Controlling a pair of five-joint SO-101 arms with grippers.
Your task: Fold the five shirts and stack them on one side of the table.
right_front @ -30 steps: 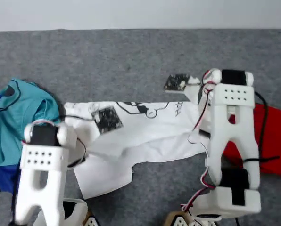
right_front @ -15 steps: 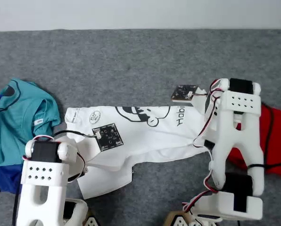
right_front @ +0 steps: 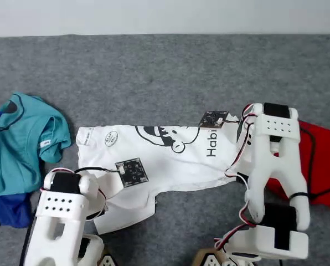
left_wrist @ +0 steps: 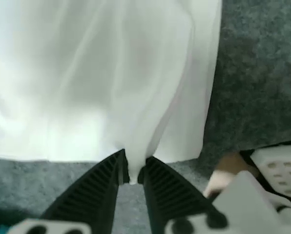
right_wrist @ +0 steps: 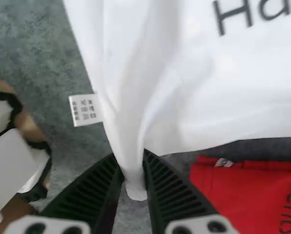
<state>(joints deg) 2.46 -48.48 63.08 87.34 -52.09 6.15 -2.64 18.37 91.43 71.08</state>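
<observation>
A white shirt (right_front: 165,155) with a black print lies spread across the middle of the grey table, one flap hanging toward the near edge. In the left wrist view my left gripper (left_wrist: 131,171) is shut on a pinched fold of the white shirt (left_wrist: 111,73) at its hem. In the right wrist view my right gripper (right_wrist: 132,178) is shut on a gathered ridge of the white shirt (right_wrist: 184,83), close to a small care label (right_wrist: 83,108). From above, the left arm (right_front: 62,202) stands at the shirt's near-left corner. The right arm (right_front: 276,144) stands at its right end.
A teal shirt (right_front: 21,138) lies crumpled at the left edge over a blue shirt (right_front: 10,209). A red shirt (right_front: 320,166) lies flat at the right, partly under the right arm, and shows as a red patch (right_wrist: 253,195) beside the white one. Bare grey table (right_front: 165,72) stretches behind.
Both arms drew back toward the near edge, the left one also shifting right. The white shirt was pulled flatter, and more of its print now shows.
</observation>
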